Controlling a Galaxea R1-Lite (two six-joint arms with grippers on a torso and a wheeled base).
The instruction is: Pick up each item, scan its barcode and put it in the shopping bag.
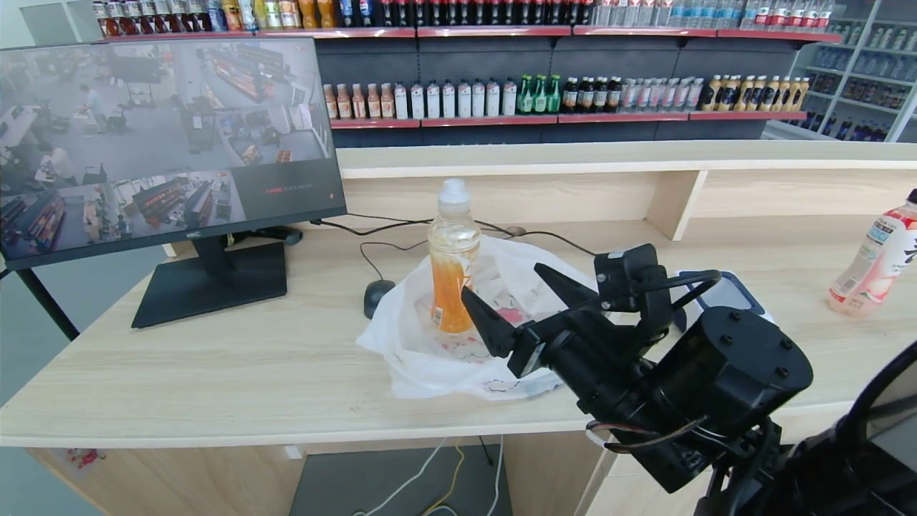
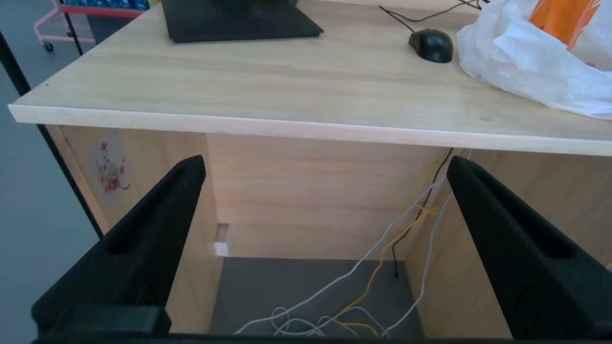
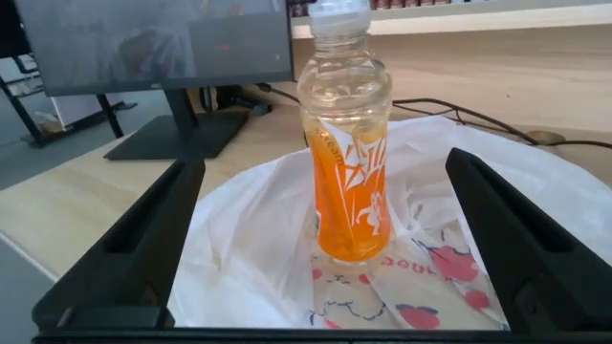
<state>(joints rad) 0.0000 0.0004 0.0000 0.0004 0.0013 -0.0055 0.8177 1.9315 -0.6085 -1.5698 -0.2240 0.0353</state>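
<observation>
My right claw gapes wide and empty, the orange bottle upright just ahead on the shopping bag, so I judge backing straight out avoids toppling it.

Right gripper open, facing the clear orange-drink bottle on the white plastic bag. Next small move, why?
Likely back the right gripper away toward the pale pink bottle on the right: the orange-drink bottle already stands upright on the white plastic bag, clear of the open jaws.
</observation>
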